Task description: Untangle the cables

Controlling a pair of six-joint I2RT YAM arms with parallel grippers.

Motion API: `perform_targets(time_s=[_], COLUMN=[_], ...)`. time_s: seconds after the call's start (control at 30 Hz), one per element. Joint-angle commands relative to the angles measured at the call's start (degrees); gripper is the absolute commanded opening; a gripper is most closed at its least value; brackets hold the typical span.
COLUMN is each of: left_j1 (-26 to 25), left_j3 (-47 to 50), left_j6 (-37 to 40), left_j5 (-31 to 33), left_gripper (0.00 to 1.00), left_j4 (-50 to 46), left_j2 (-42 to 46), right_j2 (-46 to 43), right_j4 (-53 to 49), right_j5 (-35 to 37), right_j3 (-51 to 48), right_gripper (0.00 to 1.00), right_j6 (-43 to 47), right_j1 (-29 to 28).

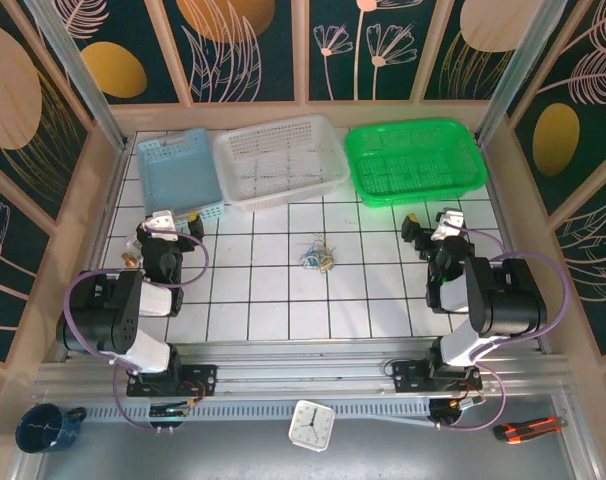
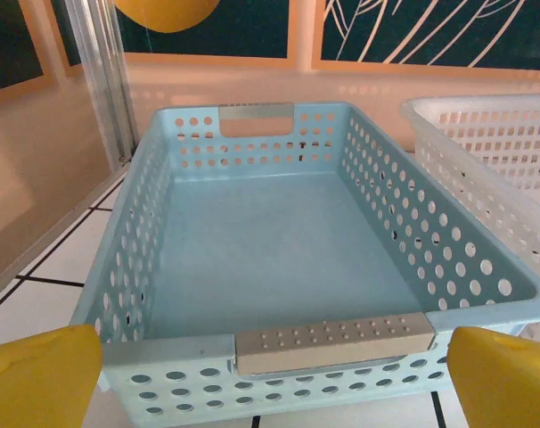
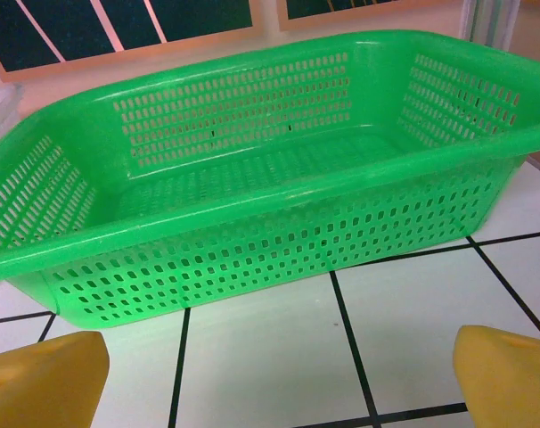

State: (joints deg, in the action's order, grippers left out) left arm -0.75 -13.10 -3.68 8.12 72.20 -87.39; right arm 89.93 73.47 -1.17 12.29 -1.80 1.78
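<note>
The cables (image 1: pixel 318 255) lie as a small curly clump of blue, white and tan wires on the white tiles at the table's middle, touched by neither arm. My left gripper (image 1: pixel 173 222) is at the left, just in front of the blue basket, open; its yellow fingertips (image 2: pixel 38 379) stand wide apart with nothing between them. My right gripper (image 1: pixel 430 224) is at the right, just in front of the green basket, open as well, yellow fingertips (image 3: pixel 511 374) spread over bare tile. The clump lies roughly midway between the two grippers.
Three baskets line the back: a light blue one (image 1: pixel 178 170) (image 2: pixel 252 267), a white one (image 1: pixel 280 158) and a green one (image 1: pixel 415 158) (image 3: pixel 252 205). In front of the rail lie a clock (image 1: pixel 311 425), a blue mug (image 1: pixel 45 427) and a cutter (image 1: pixel 528 429).
</note>
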Motion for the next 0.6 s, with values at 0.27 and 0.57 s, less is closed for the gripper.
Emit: perform_targets(time_s=[0.27, 0.57], left_j1=[0.21, 0.22], left_j3=[0.01, 0.19], left_j6=[-1.03, -1.59], left_j5=[0.98, 2.56], left_gripper=[0.99, 0.99], left_j4=[2.25, 2.6], left_j2=[0.03, 0.03], right_j2=[-0.38, -0.38], right_j4=[2.02, 2.01], right_j5=[0.75, 0.73], right_j3=[0.45, 0.46], right_gripper=[0.99, 0.99], right_j6=[0.83, 0.83], right_j1=[-0.01, 0.02])
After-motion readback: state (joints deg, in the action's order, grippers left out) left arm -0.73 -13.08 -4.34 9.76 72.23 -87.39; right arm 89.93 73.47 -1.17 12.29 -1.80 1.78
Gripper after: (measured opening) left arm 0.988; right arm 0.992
